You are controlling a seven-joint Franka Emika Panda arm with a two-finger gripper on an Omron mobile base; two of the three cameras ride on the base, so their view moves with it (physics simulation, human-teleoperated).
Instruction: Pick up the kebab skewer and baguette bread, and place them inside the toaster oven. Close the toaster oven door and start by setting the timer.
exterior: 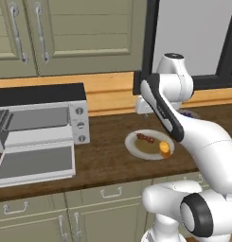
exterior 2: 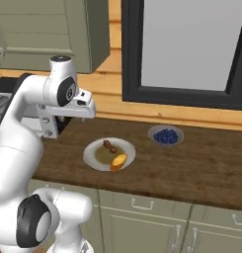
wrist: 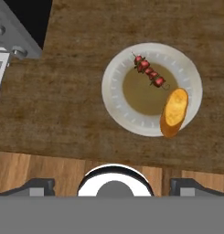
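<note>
Step in hand: approach for the first pick, nothing grasped yet. Claw [wrist: 111, 185] spread wide and empty, hovering high above the desk [exterior: 108, 163], over its front part away from the wall, looking straight down on the plate [wrist: 117, 107].

Kebab skewer [wrist: 149, 73] and baguette bread [wrist: 173, 112] both on the plate, mid-desk, between the toaster oven [exterior: 41, 113] toward the desk's left end and a bowl of berries [exterior 2: 165, 136] nearer the back edge on the right. Toaster oven door [exterior: 36, 163] already dropped flat toward the front edge, cavity open (so no door work needed before loading).

Orientation, hand view: skewer's long axis runs diagonal, upper-left to lower-right, across the plate's brown centre. Baguette's axis nearly upright in that view, slightly tilted, lying on the plate's rim side just beside the skewer's lower end; touching or not, cannot tell.

Next move, as a judgement: descend over the skewer, roll the wrist so the fingers close across the stick, not along it. Thin target, needs a low, centred pinch.
</note>
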